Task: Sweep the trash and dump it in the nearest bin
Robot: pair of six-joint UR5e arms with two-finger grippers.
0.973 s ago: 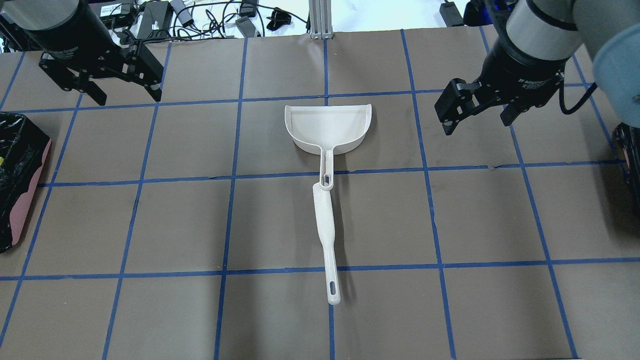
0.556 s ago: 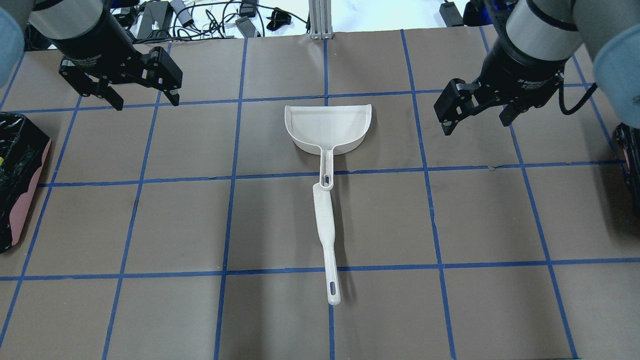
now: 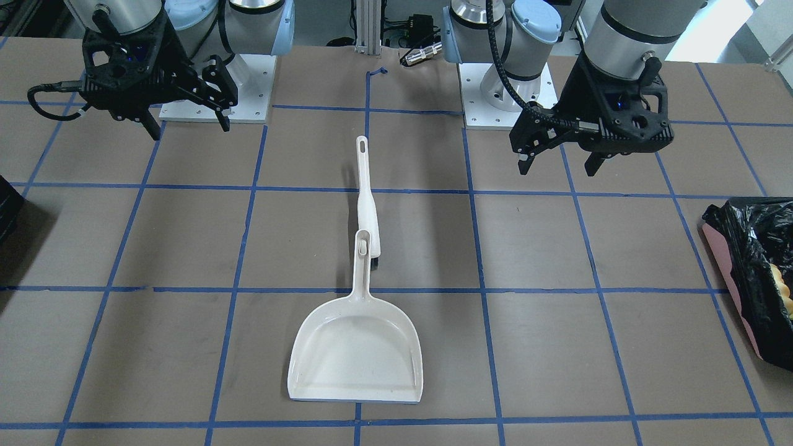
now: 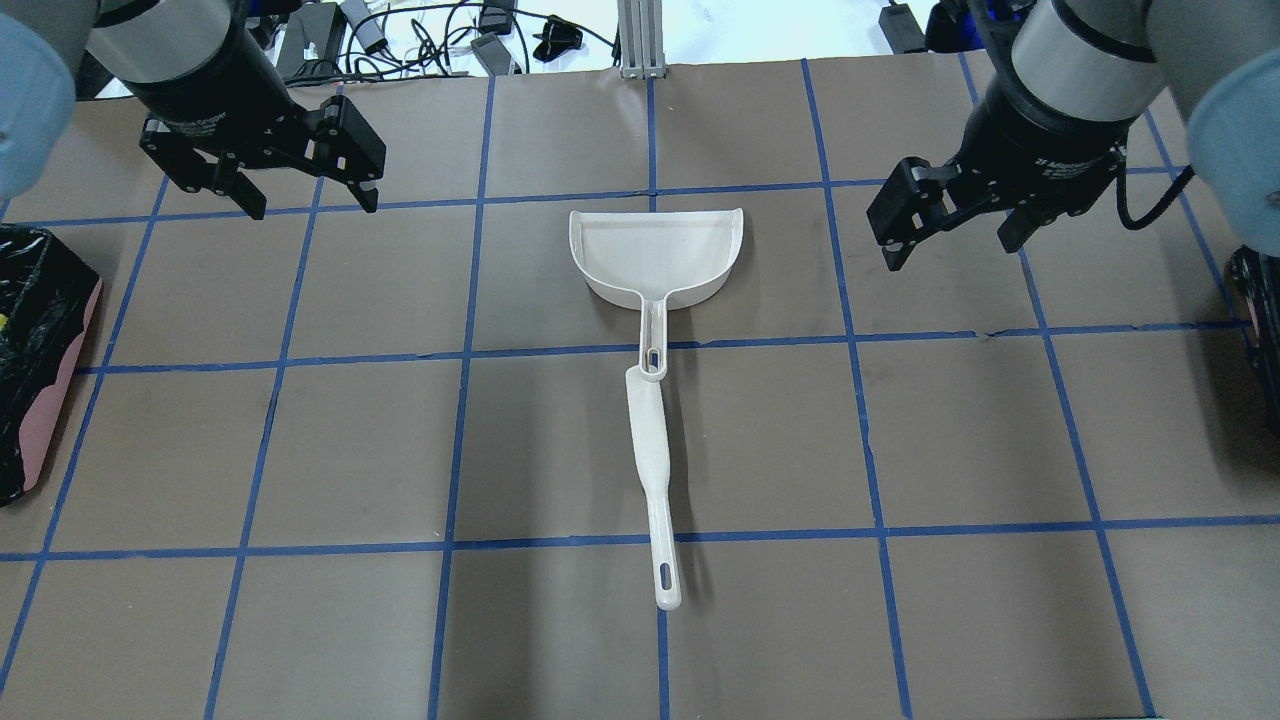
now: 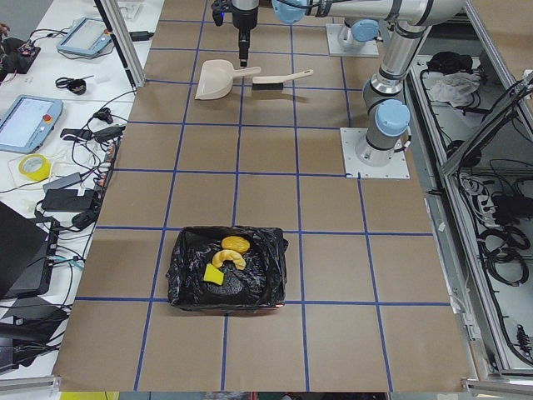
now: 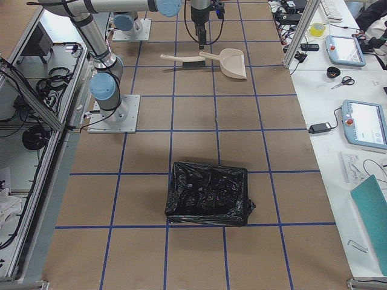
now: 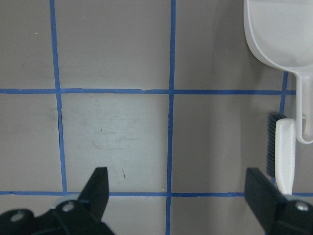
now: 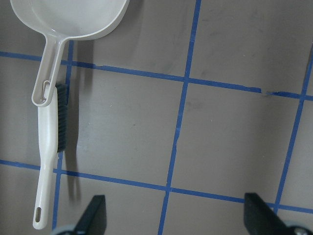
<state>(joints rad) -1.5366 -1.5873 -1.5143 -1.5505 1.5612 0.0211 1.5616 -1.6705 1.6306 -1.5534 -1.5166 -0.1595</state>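
Observation:
The trash lies inside the bin [image 5: 187, 275], a pink-sided container lined with a black bag: an orange-brown lump [image 5: 236, 244], a pale yellow curved piece [image 5: 226, 260] and a yellow-green sponge chunk [image 5: 214, 274]. The bin sits at the table's left edge in the overhead view [image 4: 40, 350] and at the right edge in the front view [image 3: 753, 266]. My left gripper [image 4: 310, 200] is open and empty, hovering far left of the empty white dustpan [image 4: 657, 255]. My right gripper [image 4: 950, 248] is open and empty to its right. The white brush [image 4: 655, 480] lies against the dustpan's handle.
An all-black bagged container [image 6: 207, 193] sits at the table's right end and shows at the overhead view's right edge [image 4: 1262, 300]. Blue tape lines grid the brown table. Cables and devices lie beyond the far edge [image 4: 420, 40].
My left gripper has moved to the right, toward the dustpan's side of the table, and stays open. The right gripper, dustpan and brush have not visibly moved.

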